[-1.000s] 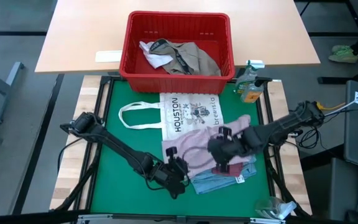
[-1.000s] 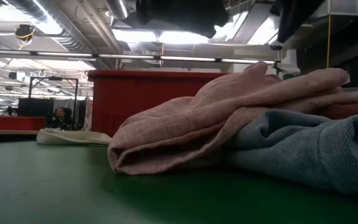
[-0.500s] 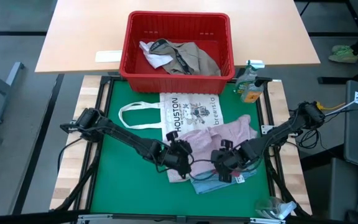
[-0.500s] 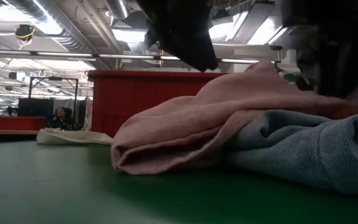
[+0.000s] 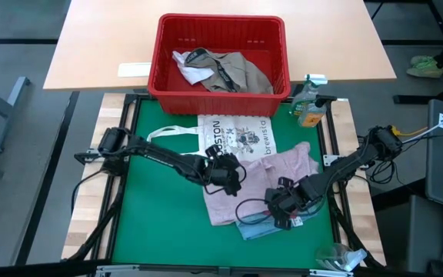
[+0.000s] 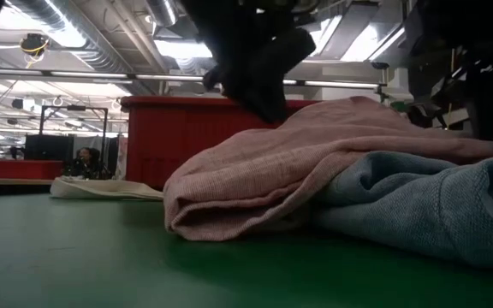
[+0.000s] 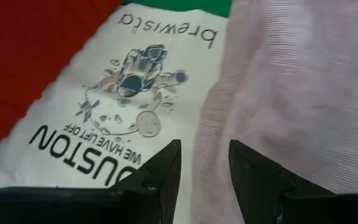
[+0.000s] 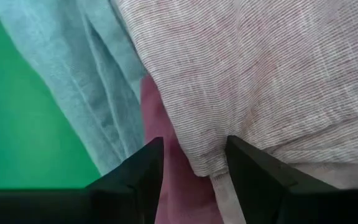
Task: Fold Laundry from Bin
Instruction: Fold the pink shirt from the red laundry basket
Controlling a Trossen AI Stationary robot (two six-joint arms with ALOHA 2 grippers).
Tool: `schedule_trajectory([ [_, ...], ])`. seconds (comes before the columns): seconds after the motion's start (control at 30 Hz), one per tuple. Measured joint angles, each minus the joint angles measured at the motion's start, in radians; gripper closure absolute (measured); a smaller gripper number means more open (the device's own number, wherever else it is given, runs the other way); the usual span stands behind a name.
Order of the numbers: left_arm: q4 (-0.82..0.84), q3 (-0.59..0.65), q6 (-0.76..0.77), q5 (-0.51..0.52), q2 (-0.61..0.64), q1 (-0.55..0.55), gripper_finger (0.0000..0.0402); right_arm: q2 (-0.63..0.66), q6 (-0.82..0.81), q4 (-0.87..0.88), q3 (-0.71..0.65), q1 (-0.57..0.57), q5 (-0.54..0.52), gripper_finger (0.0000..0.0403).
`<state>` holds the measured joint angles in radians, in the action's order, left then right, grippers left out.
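- I see the pink garment (image 5: 252,185) lying long axis slanting from front left to back right, creased end frontward.
- My left gripper (image 5: 229,171) and right gripper (image 5: 284,208) hover parted, empty.

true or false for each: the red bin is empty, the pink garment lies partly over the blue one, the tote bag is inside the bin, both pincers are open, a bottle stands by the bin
1. The red bin is empty. False: khaki-grey and white laundry lies in it.
2. The pink garment lies partly over the light blue garment. True.
3. The white tote bag is inside the bin. False: it lies flat on the green mat, just in front of the bin.
4. Both pincers are open. True: the left pincer is over the pink garment's edge beside the tote bag, the right pincer over the pink garment's edge by the blue one.
5. A bottle stands beside the bin's right corner. True.
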<state>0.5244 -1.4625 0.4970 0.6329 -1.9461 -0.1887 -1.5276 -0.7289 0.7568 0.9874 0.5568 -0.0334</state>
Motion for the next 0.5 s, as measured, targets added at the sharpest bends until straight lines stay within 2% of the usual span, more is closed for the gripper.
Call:
schedule_trajectory([
  [0.1, 0.017, 0.008, 0.045, -0.03, 0.0, 0.016, 0.0272, 0.0, 0.0, 0.017, 0.018, 0.0, 0.001, 0.0228],
  [0.27, 0.101, 0.009, 0.118, -0.149, 0.058, 0.015, 0.0272, 0.0, 0.006, 0.107, 0.111, 0.0, -0.005, 0.0228],
  [0.5, 0.316, 0.008, 0.358, -0.323, 0.159, -0.048, 0.0272, 0.0, 0.03, 0.158, 0.215, 0.03, -0.071, 0.0228],
])
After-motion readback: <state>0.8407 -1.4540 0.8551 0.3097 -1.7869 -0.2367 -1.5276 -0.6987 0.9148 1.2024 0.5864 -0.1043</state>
